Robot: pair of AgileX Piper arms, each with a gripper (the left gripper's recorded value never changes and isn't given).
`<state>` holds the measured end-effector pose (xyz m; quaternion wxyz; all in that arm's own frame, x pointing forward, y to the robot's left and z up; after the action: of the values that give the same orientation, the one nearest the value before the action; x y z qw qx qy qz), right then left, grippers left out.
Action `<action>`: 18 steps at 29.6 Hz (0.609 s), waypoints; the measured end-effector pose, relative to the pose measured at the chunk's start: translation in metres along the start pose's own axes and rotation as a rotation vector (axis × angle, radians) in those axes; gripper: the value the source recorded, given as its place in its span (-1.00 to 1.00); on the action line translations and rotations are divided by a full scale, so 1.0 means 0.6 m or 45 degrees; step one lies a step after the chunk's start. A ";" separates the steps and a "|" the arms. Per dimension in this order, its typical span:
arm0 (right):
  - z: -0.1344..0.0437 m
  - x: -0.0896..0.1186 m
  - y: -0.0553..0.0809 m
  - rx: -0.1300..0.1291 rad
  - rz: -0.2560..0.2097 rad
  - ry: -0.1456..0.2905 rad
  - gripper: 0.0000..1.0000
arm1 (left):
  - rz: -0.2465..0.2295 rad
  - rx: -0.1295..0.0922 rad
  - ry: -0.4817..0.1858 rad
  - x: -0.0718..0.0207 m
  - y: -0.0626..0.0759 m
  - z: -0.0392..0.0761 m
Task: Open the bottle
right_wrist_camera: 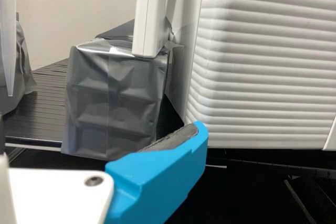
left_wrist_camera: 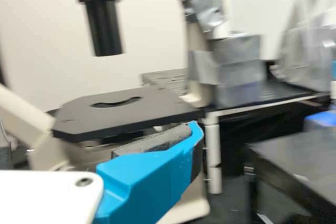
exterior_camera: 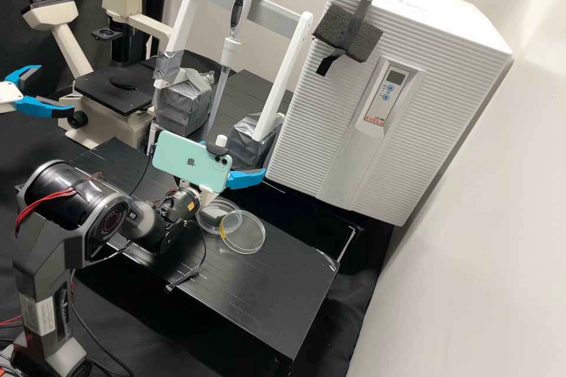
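- No bottle can be made out. The white knob above the phone [exterior_camera: 190, 160] mounted on the right arm's wrist is part of its clamp.
- The right gripper [exterior_camera: 233, 159] has its fingers spread wide. One blue finger lies at the clamp's 4 o'clock and the tip of the other at its 9 o'clock.
- In the right wrist view the fingers [right_wrist_camera: 163, 179] point toward the block [right_wrist_camera: 115, 108] and a ribbed white cabinet [right_wrist_camera: 262, 61].
- The left gripper [exterior_camera: 54, 88] is at the high view's left edge, well apart from the right gripper. Its fingers are spread with nothing between them, beside the microscope [exterior_camera: 112, 85].
- In the left wrist view the fingers [left_wrist_camera: 157, 171] are near the microscope's black stage [left_wrist_camera: 121, 111].
- Two clear dishes [exterior_camera: 233, 227] overlap on the worktop below the phone.
- A pipette [exterior_camera: 233, 41] hangs from a white stand [exterior_camera: 277, 17] beyond the phone.
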<state>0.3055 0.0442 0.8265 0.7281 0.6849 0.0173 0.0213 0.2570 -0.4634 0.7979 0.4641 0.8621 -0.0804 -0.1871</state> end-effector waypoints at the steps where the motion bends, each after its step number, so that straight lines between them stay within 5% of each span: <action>1: 0.000 0.000 0.000 0.000 0.000 0.000 1.00 | -0.009 -0.005 -0.018 -0.005 -0.003 0.001; 9: 0.000 0.000 0.000 0.000 0.000 0.000 1.00 | -0.101 -0.034 -0.002 -0.035 -0.026 -0.015; 15: 0.000 0.000 0.000 0.000 0.000 0.000 1.00 | -0.176 -0.070 -0.039 -0.042 -0.043 -0.017; 18: 0.000 0.000 0.000 0.000 0.000 0.000 1.00 | -0.204 -0.113 -0.056 -0.041 -0.050 -0.016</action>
<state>0.3055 0.0442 0.8265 0.7281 0.6849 0.0173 0.0213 0.2372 -0.4316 0.7842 0.4834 0.8401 -0.0131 -0.2458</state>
